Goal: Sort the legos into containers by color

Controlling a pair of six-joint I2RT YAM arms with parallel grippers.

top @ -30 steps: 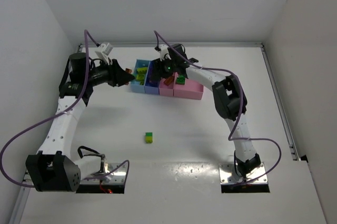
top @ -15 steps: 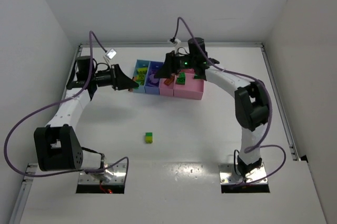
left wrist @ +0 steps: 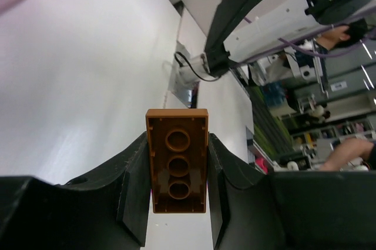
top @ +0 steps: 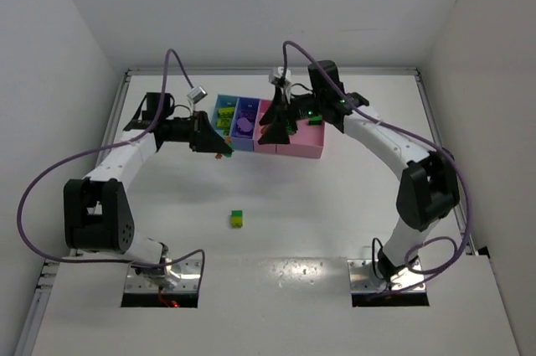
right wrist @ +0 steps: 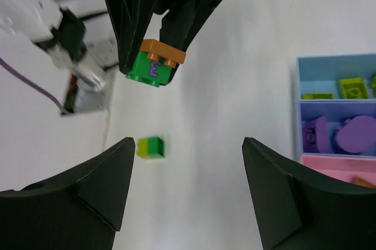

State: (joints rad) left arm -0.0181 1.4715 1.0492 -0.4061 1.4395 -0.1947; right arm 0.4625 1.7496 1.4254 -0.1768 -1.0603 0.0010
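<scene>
Black left hand (left wrist: 178, 144) pinches an orange-over-green brick (right wrist: 154, 65); green-yellow brick (top: 237, 219) on white table (top: 335, 205).

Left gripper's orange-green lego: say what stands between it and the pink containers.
The right gripper, open, hangs over the pink containers, in the lego's way; the left gripper is shut on it.

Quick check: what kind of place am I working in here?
Probably a robotics lab test cell: a white table boxed in by plain white walls, two arms bolted at its near edge, and cluttered shelves beyond it in the left wrist view.
</scene>
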